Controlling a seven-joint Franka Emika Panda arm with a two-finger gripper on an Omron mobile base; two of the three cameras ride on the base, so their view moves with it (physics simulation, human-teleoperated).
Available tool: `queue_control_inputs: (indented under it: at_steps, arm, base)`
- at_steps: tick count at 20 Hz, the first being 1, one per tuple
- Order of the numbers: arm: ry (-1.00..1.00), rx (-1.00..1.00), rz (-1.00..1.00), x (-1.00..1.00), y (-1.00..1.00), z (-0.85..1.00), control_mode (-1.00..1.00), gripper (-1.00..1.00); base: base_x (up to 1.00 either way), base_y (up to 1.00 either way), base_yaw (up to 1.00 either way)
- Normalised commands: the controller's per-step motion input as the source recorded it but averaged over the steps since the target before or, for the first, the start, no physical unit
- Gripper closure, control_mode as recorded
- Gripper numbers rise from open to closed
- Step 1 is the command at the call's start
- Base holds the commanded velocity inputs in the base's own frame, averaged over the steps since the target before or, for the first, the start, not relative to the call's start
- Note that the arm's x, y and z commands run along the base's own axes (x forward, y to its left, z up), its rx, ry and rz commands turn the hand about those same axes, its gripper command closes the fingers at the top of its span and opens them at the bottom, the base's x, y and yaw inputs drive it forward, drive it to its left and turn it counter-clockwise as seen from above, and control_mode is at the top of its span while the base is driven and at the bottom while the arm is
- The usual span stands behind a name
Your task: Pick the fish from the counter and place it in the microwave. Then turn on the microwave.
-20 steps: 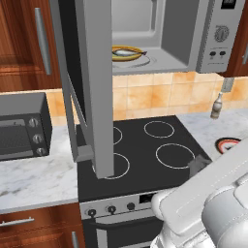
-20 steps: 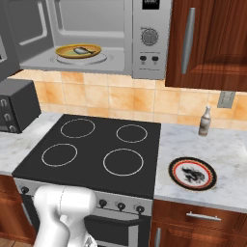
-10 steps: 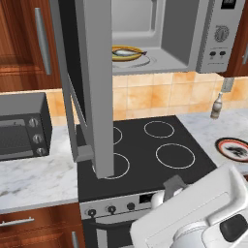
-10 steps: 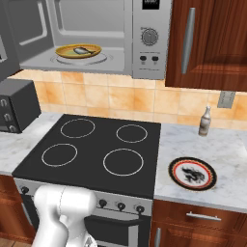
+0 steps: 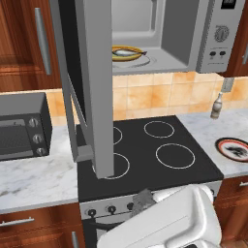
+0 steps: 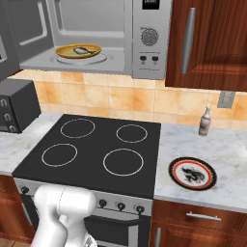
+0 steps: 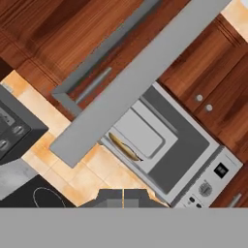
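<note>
The fish (image 6: 79, 49) lies on a yellow plate inside the microwave (image 6: 150, 38), whose door (image 5: 94, 87) stands wide open to the left. From the left it shows as a small silvery shape (image 5: 127, 51) in the cavity. In the hand view the fish (image 7: 125, 147) and its plate appear edge-on inside the open microwave (image 7: 193, 160). My gripper (image 7: 123, 198) sits low and well short of the microwave, its two tips together with nothing between them. The marble counter (image 6: 207, 144) flanks the stovetop.
A black four-ring stovetop (image 6: 96, 149) lies below the microwave. A dark toaster oven (image 5: 22, 128) stands on the left counter. A red-rimmed plate (image 6: 192, 172) and a small bottle (image 6: 205, 121) are on the right counter. The open door (image 7: 140, 72) juts out over the stove.
In the left base view the white arm has swung lower and toward the centre of the picture's bottom. The fish, door and counter things have not moved.
</note>
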Motion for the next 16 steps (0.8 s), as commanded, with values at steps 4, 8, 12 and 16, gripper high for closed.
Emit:
queue_control_inputs:
  at_steps: [4,8,12,16]
  arm:
    - [-0.07,0.00,0.00,0.16,0.38,-0.19,-1.00,1.00]
    - [-0.08,0.00,0.00,0.31,0.38,-0.16,-1.00,1.00]
    - [-0.10,0.00,0.00,0.38,0.34,-0.09,-1.00,1.00]
    - [-0.07,0.00,0.00,0.50,0.33,-0.12,-1.00,1.00]
  base:
    - [0.00,0.00,0.00]
    - [0.00,0.00,0.00]
    - [0.00,0.00,0.00]
    - [0.00,0.00,0.00]
